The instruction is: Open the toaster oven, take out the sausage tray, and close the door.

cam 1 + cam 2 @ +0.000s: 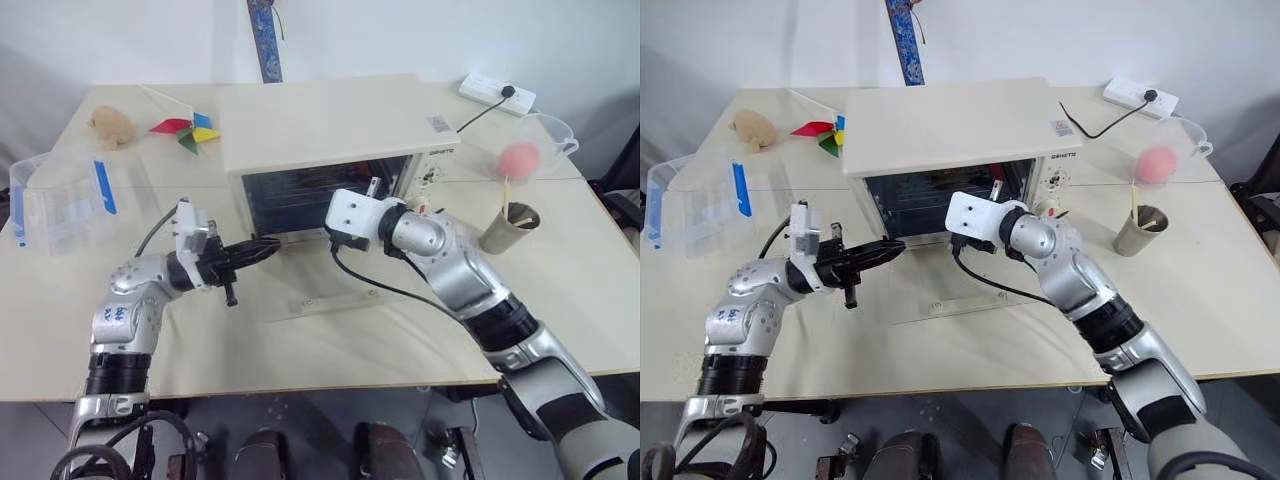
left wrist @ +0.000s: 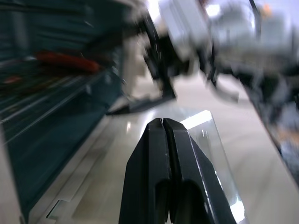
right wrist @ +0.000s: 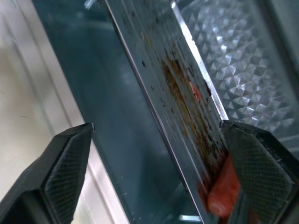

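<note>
The cream toaster oven [image 1: 330,125] stands mid-table with its glass door [image 1: 335,298] folded down flat on the table in front. Inside lies the sausage tray [image 3: 184,100], silver with brown grease marks, and the red sausage [image 3: 223,192] rests on it. My right gripper [image 3: 157,124] is open at the oven mouth, its two fingers either side of the tray's near edge without touching it. To the left, my left gripper [image 1: 262,246] is shut and empty, its tip just above the door near the lower left corner of the opening. The sausage [image 2: 67,60] also shows in the left wrist view.
A clear plastic box with blue latches [image 1: 65,200] sits at the table's left edge. A plush toy [image 1: 112,125] and a pinwheel [image 1: 188,130] lie behind it. Right of the oven stand a metal cup [image 1: 510,228], a jug holding a pink ball [image 1: 525,155] and a power strip [image 1: 497,93].
</note>
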Available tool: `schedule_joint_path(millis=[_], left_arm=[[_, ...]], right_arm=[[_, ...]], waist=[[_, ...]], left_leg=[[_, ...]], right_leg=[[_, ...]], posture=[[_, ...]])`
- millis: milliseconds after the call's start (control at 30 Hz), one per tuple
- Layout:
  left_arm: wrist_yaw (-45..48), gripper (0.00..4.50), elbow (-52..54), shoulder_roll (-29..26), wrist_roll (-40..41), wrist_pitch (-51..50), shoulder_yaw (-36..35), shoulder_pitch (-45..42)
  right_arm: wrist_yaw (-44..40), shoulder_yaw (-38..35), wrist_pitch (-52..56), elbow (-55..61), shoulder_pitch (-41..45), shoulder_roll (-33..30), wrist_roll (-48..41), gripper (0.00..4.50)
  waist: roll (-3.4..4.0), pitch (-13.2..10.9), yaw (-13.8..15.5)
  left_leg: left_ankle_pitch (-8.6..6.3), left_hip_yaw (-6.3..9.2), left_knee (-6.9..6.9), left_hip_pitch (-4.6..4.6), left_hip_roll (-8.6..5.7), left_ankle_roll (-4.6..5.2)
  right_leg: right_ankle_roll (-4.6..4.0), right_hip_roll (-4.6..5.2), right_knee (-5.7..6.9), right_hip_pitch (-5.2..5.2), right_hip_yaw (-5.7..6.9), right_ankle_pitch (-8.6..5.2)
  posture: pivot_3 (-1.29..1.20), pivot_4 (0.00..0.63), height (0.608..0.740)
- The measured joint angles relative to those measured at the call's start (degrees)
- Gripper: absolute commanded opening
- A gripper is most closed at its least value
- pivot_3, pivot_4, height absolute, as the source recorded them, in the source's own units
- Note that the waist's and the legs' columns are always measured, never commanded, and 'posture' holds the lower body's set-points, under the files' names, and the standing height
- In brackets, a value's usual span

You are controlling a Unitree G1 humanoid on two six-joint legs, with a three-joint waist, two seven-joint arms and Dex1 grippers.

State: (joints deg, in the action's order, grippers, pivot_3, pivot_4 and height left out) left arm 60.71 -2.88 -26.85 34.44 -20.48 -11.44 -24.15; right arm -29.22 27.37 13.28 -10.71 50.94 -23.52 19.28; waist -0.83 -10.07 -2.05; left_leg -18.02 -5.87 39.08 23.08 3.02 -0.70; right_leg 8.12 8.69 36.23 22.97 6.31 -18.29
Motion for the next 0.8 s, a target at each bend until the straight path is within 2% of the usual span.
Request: schedule_joint_path(millis=[133,167,200,267,433,467,600,633,800], left_arm=[[-3.5,1.51,5.7,0.7,5.8,-4.5,-3.2,4.8],[-4.5,1.88,7.0,1.0,7.0,-5.1,-4.1,6.1],[-5.2,2.14,7.7,1.3,7.8,-5.3,-4.6,6.8],[-6.7,2.76,9.7,1.7,9.7,-6.1,-5.8,8.3],[-8.8,4.32,13.9,1.7,13.6,-7.1,-7.8,11.1],[-9.1,4.5,14.2,1.7,13.9,-7.2,-7.8,11.5],[-9.5,4.5,14.6,1.6,14.1,-7.2,-7.7,11.8],[-9.7,4.5,14.6,1.6,14.0,-7.1,-7.6,11.6],[-10.8,4.5,14.2,1.1,13.4,-7.0,-6.6,9.4]], right_arm=[[2.7,0.8,-4.8,-9.2,3.0,2.9,3.1,4.5],[3.4,0.9,-5.9,-11.2,4.1,3.6,3.9,4.21],[3.9,0.9,-6.4,-12.4,4.7,4.0,4.4,4.1],[5.0,0.9,-7.6,-14.7,5.4,4.7,5.6,3.57],[6.8,1.2,-9.8,-17.4,5.6,5.2,8.4,1.83],[7.2,1.2,-10.2,-17.3,5.6,5.2,9.2,1.5],[8.3,1.4,-11.1,-15.8,5.5,5.1,12.2,0.23],[8.4,1.8,-11.5,-15.1,5.2,4.8,14.0,0.04],[9.7,1.8,-11.9,-13.2,3.6,5.1,17.4,0.0]], waist=[[0.01,0.0,-0.5],[0.01,0.0,-0.6],[0.01,0.0,-0.6],[0.01,0.0,-0.6],[0.02,0.0,-0.8],[0.02,0.0,-0.9],[0.02,0.0,-1.0],[0.01,0.0,-1.0],[0.01,0.0,-1.0]], left_leg=[[0.01,0.04,-0.01,0.0,0.0,-0.01],[0.01,0.06,-0.01,0.0,0.01,-0.02],[0.01,0.07,-0.01,0.0,0.0,-0.02],[0.01,0.1,0.0,0.0,0.0,-0.02],[0.01,0.13,-0.01,-0.01,0.0,-0.03],[0.02,0.14,-0.01,-0.01,0.0,-0.04],[0.02,0.14,-0.02,-0.01,0.0,-0.04],[0.02,0.15,-0.02,-0.01,0.0,-0.05],[0.01,0.15,-0.04,0.0,0.0,-0.06]], right_leg=[[0.0,0.0,0.02,0.0,0.0,0.0],[0.0,0.01,0.03,0.0,0.0,0.0],[0.0,0.01,0.03,-0.01,0.0,0.0],[0.0,0.01,0.05,-0.02,0.01,0.0],[0.0,0.01,0.05,-0.03,0.0,0.0],[0.0,0.0,0.05,-0.04,0.0,0.0],[0.0,0.0,0.06,-0.04,0.0,0.0],[0.0,-0.01,0.05,-0.04,0.01,0.0],[0.0,-0.01,0.03,-0.04,0.02,0.0]], posture=[[0.0,0.15,0.74],[0.0,0.15,0.74],[0.0,0.15,0.74],[0.0,0.15,0.74],[0.0,0.15,0.74],[0.0,0.15,0.74],[0.0,0.15,0.74],[0.0,0.15,0.74],[0.0,0.15,0.74]])
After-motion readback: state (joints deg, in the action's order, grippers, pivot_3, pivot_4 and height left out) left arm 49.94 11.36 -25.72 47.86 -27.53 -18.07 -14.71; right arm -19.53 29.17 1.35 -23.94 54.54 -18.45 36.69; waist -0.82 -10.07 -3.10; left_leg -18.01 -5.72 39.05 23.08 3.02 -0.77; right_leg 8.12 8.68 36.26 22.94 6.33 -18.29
